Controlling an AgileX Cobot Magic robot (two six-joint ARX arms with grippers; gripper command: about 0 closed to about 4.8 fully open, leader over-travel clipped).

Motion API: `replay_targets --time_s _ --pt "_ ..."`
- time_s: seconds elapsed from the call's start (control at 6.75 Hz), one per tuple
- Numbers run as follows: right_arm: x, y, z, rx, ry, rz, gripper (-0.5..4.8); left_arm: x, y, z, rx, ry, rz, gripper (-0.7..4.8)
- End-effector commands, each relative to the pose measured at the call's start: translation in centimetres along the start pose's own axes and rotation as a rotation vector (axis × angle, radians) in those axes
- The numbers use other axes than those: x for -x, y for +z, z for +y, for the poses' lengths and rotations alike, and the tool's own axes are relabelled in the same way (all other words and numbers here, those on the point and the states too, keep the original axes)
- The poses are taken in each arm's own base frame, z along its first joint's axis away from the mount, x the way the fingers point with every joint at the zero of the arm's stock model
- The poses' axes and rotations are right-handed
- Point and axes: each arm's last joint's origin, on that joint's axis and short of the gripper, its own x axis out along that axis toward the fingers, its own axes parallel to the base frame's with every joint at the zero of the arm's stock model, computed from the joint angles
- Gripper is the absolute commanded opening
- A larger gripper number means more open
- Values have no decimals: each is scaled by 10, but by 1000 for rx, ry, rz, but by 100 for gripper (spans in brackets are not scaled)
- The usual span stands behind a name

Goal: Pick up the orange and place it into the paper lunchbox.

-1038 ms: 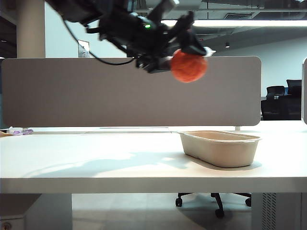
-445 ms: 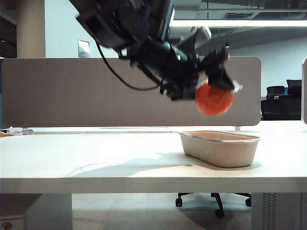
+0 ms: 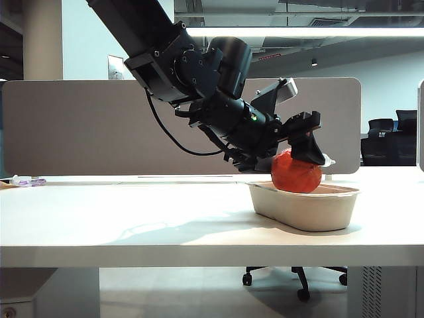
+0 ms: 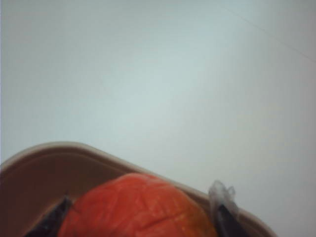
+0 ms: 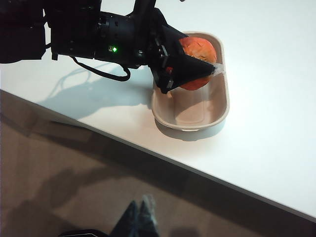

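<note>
Orange [image 3: 295, 173] lowered into paper lunchbox [image 3: 305, 209] by left gripper [image 3: 299, 165].

White table [image 3: 132, 225] carries the beige lunchbox; the left gripper, reaching down over the box's rim, clasps the orange between its dark fingers [image 5: 190, 66], the fruit's underside sunk below the rim at one end of the box. Behind the lunchbox stands a grey partition [image 3: 86, 126]. Right gripper is out of frame.
</note>
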Motion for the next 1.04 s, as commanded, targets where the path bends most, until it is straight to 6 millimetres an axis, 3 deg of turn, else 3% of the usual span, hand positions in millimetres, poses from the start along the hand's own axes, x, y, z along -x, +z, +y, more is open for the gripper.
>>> replay_targets --time_s 0.15,0.3,0.59,0.74,0.89,1.04 --pt "2 2 0 -6 -1 -17 -1 -1 2 -1 -11 -6 -10 355" --pt "2 2 0 -6 -2 -17 -1 -1 3 -2 -36 -6 -6 479" --pt "2 2 0 -5 -3 -12 -1 2 6 -3 -38 -6 -14 479" --pt "2 0 -1 -2 -33 0 -1 20 25 -8 -75 -2 -5 395" --pt "1 0 -1 -2 -32 -1 -1 81 60 -22 -167 38 151 -8" --pt "1 0 -1 -2 -32 0 -1 119 66 -32 -228 15 300 -8"
